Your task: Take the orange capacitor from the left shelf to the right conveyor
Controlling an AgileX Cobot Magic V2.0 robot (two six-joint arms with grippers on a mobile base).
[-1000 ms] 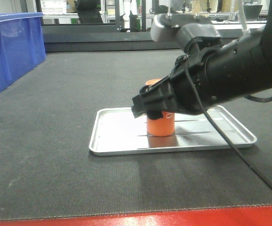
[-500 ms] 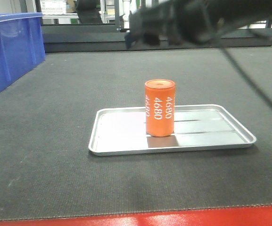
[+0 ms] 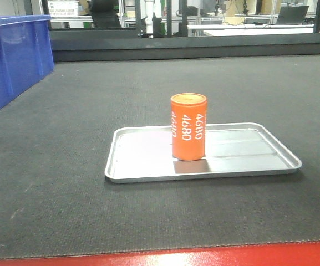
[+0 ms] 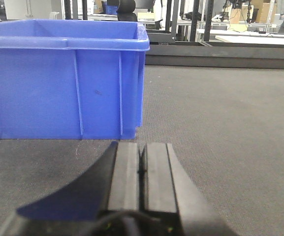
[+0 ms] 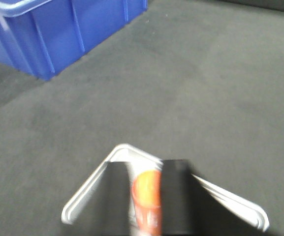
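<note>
The orange capacitor (image 3: 188, 127) stands upright on a small silver tray (image 3: 143, 166), which lies on the dark belt of the right conveyor (image 3: 65, 122). Nothing touches it in the front view. In the right wrist view my right gripper (image 5: 145, 166) hangs open well above the orange capacitor (image 5: 146, 196), whose top shows blurred between the two fingers. My left gripper (image 4: 142, 157) is shut with nothing in it, low over the belt and facing a blue bin (image 4: 63, 83). The left shelf is out of view.
A blue plastic bin (image 3: 10, 55) sits at the belt's far left, and it also shows in the right wrist view as the blue bin (image 5: 58, 29). The conveyor's red front edge (image 3: 204, 256) runs along the bottom. Metal racks stand behind the belt.
My right arm let go of the capacitor, rose and left the front view. The capacitor stays upright on the tray in the same spot.
</note>
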